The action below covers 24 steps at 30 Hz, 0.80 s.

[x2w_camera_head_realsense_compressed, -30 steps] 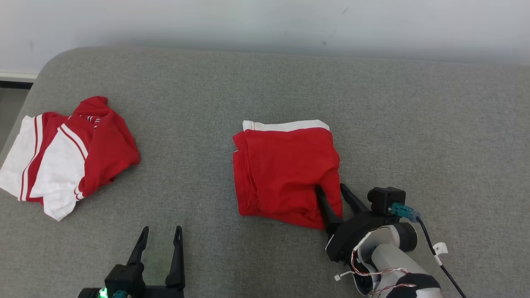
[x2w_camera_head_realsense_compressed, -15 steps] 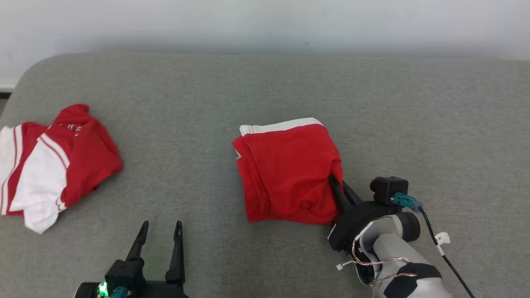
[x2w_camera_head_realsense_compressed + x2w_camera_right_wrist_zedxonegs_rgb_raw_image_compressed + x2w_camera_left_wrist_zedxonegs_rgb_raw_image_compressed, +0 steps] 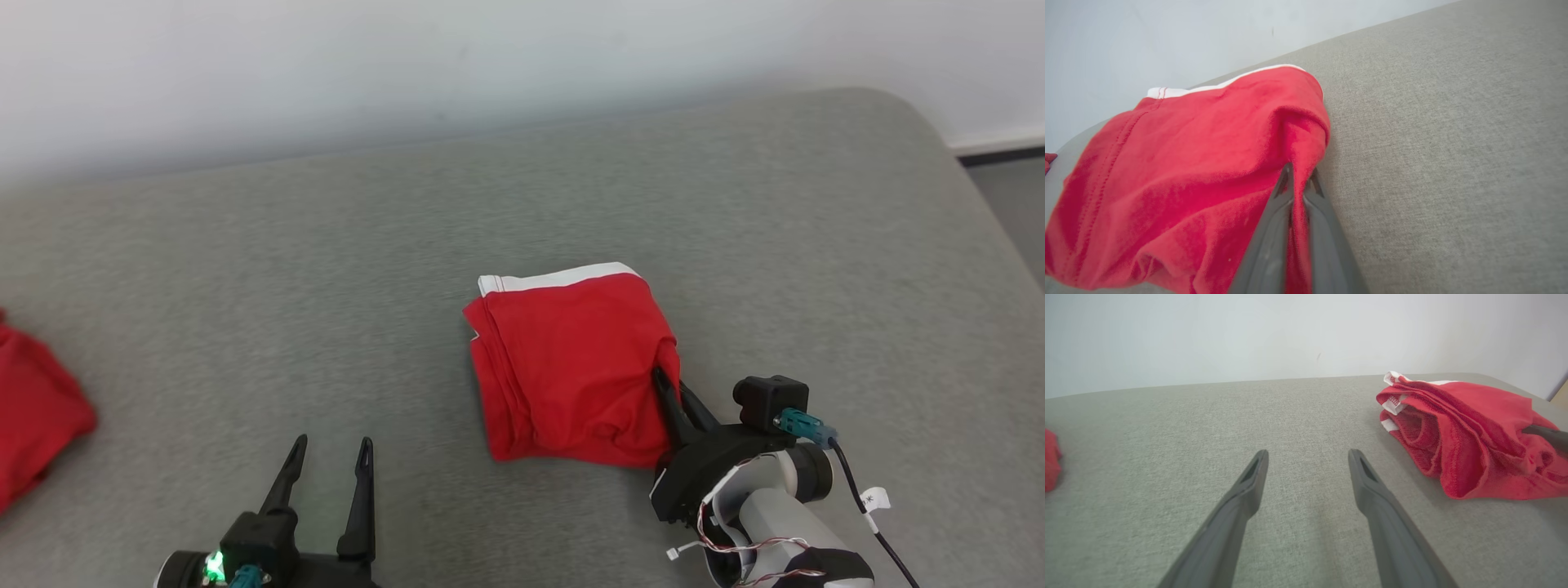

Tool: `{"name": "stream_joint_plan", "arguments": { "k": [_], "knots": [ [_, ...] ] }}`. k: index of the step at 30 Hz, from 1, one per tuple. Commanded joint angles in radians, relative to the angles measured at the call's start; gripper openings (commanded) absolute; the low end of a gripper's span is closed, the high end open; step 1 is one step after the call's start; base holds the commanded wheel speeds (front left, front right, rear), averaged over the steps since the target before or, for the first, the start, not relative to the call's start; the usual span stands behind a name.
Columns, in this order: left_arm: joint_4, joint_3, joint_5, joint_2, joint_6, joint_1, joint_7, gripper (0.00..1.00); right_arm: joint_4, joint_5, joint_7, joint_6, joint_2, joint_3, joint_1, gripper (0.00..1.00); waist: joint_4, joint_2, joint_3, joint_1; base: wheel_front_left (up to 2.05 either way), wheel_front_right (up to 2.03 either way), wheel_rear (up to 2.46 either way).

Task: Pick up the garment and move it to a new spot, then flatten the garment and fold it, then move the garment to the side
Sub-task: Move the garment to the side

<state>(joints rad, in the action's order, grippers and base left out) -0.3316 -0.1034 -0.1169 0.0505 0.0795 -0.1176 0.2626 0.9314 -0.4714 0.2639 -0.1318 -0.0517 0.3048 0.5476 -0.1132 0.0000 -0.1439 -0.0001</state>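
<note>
Right gripper [image 3: 669, 382] pinched on folded red white-trimmed garment [image 3: 567, 367] at 4 o'clock corner, likely for dragging aside; left gripper [image 3: 333, 441] spread, empty.

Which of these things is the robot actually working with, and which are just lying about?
In the job:
- folded red garment
- right gripper, shut on the garment's near right corner

Just lying about:
- other red cloth, at the far left edge
- left gripper, open and holding nothing
- gray cushion, under everything
</note>
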Motion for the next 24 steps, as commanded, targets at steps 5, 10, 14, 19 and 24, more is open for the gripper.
{"name": "stream_joint_plan", "arguments": {
  "k": [5,10,14,19,24],
  "knots": [
    [0.006,-0.016,0.014,0.000,0.008,-0.033,0.003,1.00,-0.021,-0.010,0.000,0.002,0.001,0.022,-0.010,0.00,-0.178,0.0000,-0.015,0.0001,0.00,0.00,0.00],
    [0.010,-0.021,0.023,0.000,0.012,-0.037,0.003,1.00,-0.034,-0.021,0.000,0.002,0.002,0.035,-0.004,0.00,-0.230,0.0000,-0.029,0.0001,0.00,0.00,0.00],
    [0.009,-0.021,0.035,0.001,0.018,-0.047,0.003,1.00,-0.044,-0.029,0.000,0.002,0.001,0.037,0.001,0.00,-0.278,0.0000,-0.040,0.0001,0.00,0.00,0.00],
    [0.008,-0.032,0.046,0.001,0.026,-0.050,0.003,1.00,-0.049,-0.031,0.000,0.002,0.001,0.040,0.002,0.00,-0.327,0.0000,-0.049,0.0001,0.00,0.00,0.00],
    [0.015,-0.036,0.053,0.001,0.033,-0.059,0.003,1.00,-0.054,-0.036,0.000,0.002,0.001,0.048,0.005,0.00,-0.355,0.0000,-0.062,0.0001,0.00,0.00,0.00]
  ]
}}
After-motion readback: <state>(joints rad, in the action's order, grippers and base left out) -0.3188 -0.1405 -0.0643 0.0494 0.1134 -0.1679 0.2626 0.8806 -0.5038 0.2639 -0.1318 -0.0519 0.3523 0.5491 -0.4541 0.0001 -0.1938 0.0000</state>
